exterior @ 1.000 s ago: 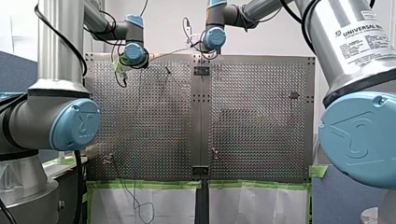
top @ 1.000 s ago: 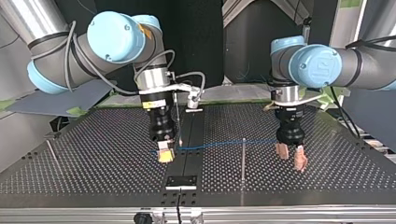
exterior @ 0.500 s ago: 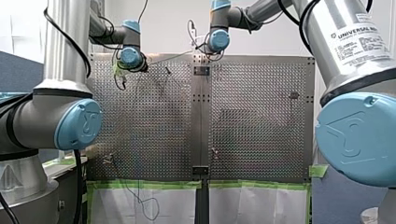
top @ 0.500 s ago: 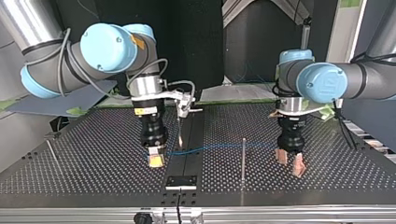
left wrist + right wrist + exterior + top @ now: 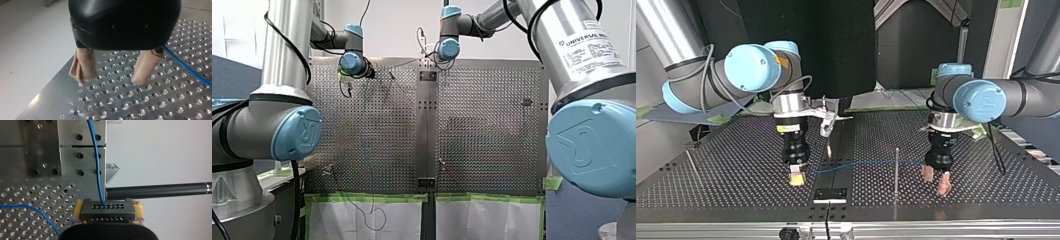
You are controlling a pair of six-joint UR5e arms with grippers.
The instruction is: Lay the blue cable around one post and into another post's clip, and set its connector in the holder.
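Right wrist view: your right claw (image 5: 108, 210) is clamped on the black connector (image 5: 108, 214), so the blue cable (image 5: 97, 165) trails ahead of it. Your left claw (image 5: 111, 78) stands open and empty over the worktop (image 5: 150, 105), with the cable just beside one finger, seemingly ready to guide it round the post (image 5: 896, 170). The dark block (image 5: 830, 194), likely the holder, has no connector in it

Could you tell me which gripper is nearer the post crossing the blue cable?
Left. My left gripper hangs just beside the post; my right gripper is farther off.
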